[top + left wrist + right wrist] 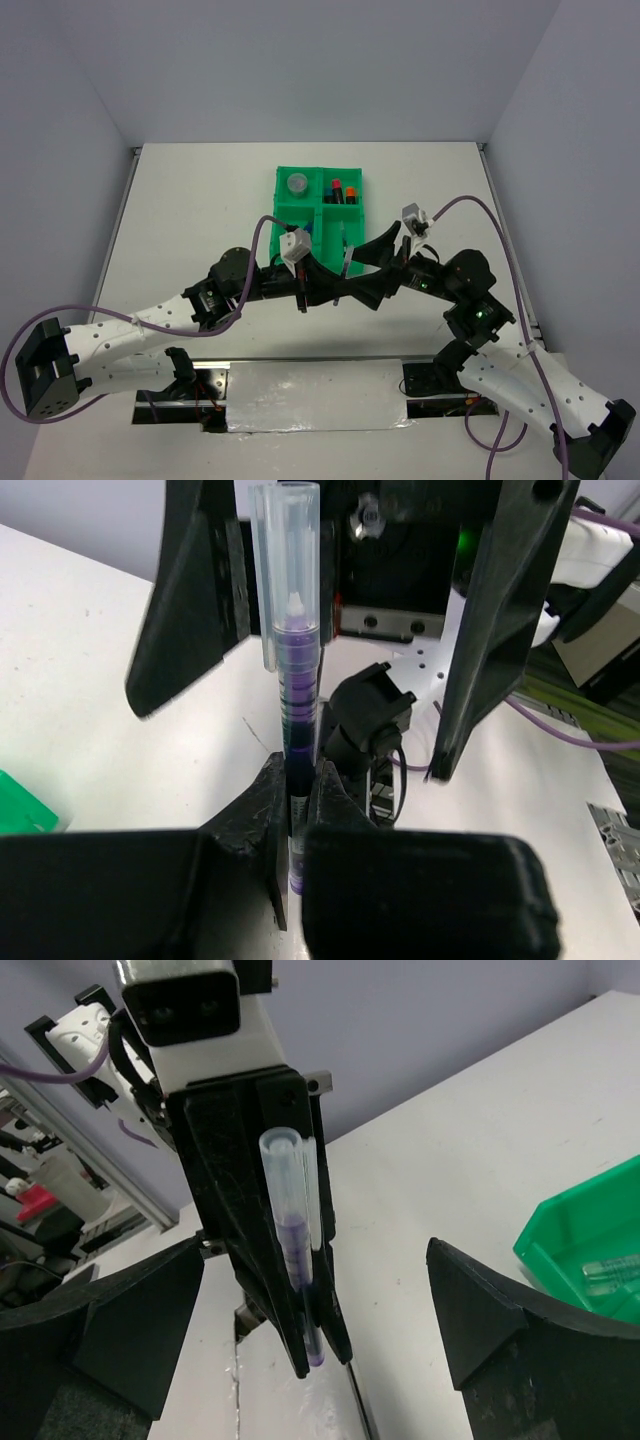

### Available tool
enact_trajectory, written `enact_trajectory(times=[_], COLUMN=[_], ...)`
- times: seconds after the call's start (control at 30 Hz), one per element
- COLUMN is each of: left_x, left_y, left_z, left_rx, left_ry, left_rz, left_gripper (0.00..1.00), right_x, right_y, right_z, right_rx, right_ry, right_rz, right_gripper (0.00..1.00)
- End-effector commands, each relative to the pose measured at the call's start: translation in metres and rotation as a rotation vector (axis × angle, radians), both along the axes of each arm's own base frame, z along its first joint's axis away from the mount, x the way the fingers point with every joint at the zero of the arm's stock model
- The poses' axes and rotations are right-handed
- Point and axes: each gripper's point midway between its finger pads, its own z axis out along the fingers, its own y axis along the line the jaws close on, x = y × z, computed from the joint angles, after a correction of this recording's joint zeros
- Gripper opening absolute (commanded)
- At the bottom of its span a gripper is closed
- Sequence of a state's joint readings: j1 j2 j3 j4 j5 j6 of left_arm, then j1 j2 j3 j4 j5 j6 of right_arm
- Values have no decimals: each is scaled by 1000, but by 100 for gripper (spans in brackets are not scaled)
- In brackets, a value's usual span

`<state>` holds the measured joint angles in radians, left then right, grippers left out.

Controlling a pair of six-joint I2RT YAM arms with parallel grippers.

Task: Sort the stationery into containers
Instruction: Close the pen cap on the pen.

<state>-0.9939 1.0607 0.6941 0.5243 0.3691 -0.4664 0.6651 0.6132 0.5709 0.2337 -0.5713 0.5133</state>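
A thin pen [297, 660] with a clear cap and purple-blue ink stands upright above the table, and my left gripper [298, 800] is shut on its lower barrel. In the right wrist view the same pen [292, 1230] hangs between that gripper's black fingers [245, 1190]. My right gripper [315, 1250] is open wide, with its fingers [190, 600] on either side of the pen's capped end and not touching it. From above, the two grippers meet just in front of the green tray [283, 212], which holds a grey disc [297, 184] and red-capped markers [338, 190].
A slim clear pen [612, 1272] lies in a tray compartment [575, 1230]. A shiny foil strip [310, 395] runs between the arm bases at the near edge. Grey walls close in the table at the back and on both sides.
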Motion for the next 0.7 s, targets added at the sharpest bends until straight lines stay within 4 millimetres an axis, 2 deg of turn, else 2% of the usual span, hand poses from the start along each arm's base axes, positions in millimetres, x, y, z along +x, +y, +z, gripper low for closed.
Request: enact_trajectory(times=[0.0, 0.13, 0.3, 0.4, 0.43, 0.47, 0.57, 0.6, 0.67], left_x=[-12, -18, -22, -22, -22, -22, -21, -22, -21], left_y=[-3, -3, -2, -2, -2, -2, -2, -1, -1], left_z=[25, 24, 26, 25, 25, 25, 26, 26, 27], left_rx=[-68, -72, -77, -74, -74, -74, -75, -78, -80], left_ry=[-71, -76, -85, -87, -87, -87, -88, -90, -91], left_rz=[-69, -96, -113, -112, -112, -112, -107, -109, -107], left_gripper=[0, 0, 0, 0, 0, 0, 0, 0, 0], right_x=[0, -3, 2, -1, 0, -1, -2, -2, -3], right_y=[-5, -3, 1, 3, 3, 3, 4, 4, 3], right_z=[39, 56, 62, 64, 63, 63, 62, 62, 62], right_rx=[33, 45, 47, 54, 53, 53, 52, 55, 57], right_ry=[-98, -132, -140, -146, -144, -144, -140, -141, -141], right_rz=[-16, 8, 22, 46, 46, 48, 60, 61, 57], right_gripper=[100, 100, 93, 82, 72, 67, 59, 50, 42])
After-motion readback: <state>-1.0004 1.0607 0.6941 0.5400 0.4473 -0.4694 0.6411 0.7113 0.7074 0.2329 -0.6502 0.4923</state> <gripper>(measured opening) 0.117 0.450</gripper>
